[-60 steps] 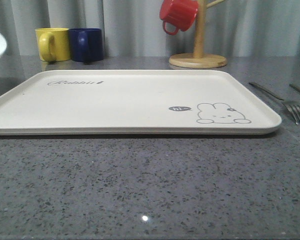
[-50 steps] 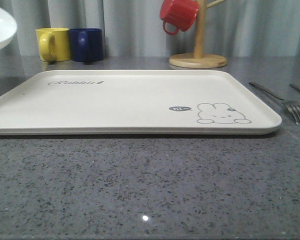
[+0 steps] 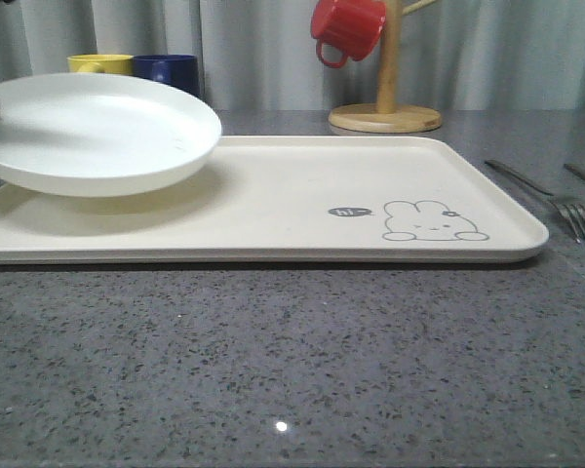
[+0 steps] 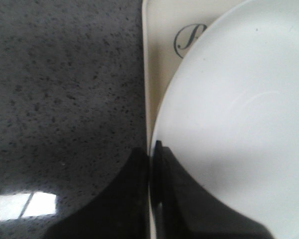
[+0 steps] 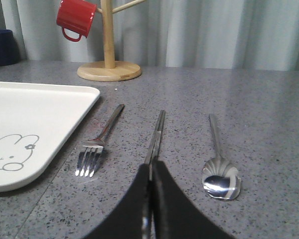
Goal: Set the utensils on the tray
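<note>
The cream tray (image 3: 302,200) with its rabbit drawing lies across the middle of the grey table. My left gripper (image 4: 151,149) is shut on the rim of a round white plate (image 3: 93,132), which hangs just above the tray's left end (image 4: 159,55); the plate (image 4: 239,114) covers most of the script. Right of the tray the utensils lie side by side on the table: a fork (image 5: 95,149), a knife and a spoon (image 5: 219,174). My right gripper (image 5: 152,172) is shut, low over the table, and its fingers hide the knife's near end. The fork (image 3: 573,208) lies beyond the tray's right edge.
A yellow mug (image 3: 97,63) and a dark blue mug (image 3: 171,68) stand behind the plate. A wooden mug tree (image 3: 385,102) with a red mug (image 3: 349,27) hung on it stands at the back. Bare grey tabletop lies in front of the tray.
The white plate, held by my left gripper, has swung in from the far left edge and now hangs over the tray's left end. The fork and tray have not moved.
</note>
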You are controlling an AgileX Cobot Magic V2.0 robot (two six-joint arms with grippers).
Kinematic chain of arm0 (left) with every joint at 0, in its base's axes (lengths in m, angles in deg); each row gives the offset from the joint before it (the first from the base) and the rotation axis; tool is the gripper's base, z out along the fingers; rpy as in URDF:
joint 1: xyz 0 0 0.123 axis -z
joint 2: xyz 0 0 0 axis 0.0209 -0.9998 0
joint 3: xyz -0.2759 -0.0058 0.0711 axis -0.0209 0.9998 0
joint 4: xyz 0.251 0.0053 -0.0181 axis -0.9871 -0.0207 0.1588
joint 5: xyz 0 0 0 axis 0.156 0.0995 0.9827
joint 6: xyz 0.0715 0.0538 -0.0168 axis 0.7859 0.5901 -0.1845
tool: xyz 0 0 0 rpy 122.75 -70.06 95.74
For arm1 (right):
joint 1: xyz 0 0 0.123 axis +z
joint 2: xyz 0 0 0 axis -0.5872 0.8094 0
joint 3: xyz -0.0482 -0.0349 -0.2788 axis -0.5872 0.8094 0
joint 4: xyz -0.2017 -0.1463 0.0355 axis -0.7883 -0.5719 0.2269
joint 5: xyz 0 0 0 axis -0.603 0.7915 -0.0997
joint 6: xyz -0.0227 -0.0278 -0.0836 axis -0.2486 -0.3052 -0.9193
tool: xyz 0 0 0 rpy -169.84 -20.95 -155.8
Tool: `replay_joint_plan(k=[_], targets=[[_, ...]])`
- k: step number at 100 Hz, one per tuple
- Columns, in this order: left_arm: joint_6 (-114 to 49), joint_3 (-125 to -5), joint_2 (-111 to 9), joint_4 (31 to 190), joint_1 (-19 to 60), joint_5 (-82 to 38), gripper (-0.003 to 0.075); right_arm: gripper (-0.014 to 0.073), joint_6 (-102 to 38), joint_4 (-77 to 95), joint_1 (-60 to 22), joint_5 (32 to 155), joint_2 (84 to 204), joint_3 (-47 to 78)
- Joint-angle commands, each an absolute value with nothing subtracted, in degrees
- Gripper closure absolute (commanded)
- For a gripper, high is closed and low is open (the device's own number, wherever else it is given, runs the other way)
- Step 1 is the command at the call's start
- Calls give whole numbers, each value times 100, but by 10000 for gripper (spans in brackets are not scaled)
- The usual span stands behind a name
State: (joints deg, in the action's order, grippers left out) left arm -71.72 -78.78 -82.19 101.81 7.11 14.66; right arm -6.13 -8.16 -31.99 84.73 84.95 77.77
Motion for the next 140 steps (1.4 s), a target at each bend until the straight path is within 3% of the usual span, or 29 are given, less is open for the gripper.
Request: replay_joint_plan(k=[1,20,29,49,56,64,71,84,140], targets=[[-7184,-8047,-8197,10396,839,1142,739,655,-656,-850,-3204,8034,8406,7774],[-7163,-8047,-8403,10407,848,1132,715,655,-656,-850,-3204,8034,8406,7774],[-7163,-8047,-8456,10407,848,1132,639,655,-656,-850,-3204,8034,8406,7774],[-7112,-8069,-8447,10407,848,1043,369,655,-656,-850,-3204,8034,8406,7774],[-7024,-8135,-8436,10407,848,1011,331,655,-656,-850,-3204,8034,8406,7774],[-7024,-8147,-8351,10370,848,861,348,655,-656,-850,-3204,8034,8406,7774],[-7024,-8147,-8225,10176,848,675,433,655,-656,-850,-3204,8034,8406,7774],[-7024,-7908,-7856,9747,848,142,741,655,-656,-850,-3204,8034,8406,7774],[-7003,-5011,-5014,8897,848,-1745,739,655,-656,-850,-3204,8034,8406,7774]])
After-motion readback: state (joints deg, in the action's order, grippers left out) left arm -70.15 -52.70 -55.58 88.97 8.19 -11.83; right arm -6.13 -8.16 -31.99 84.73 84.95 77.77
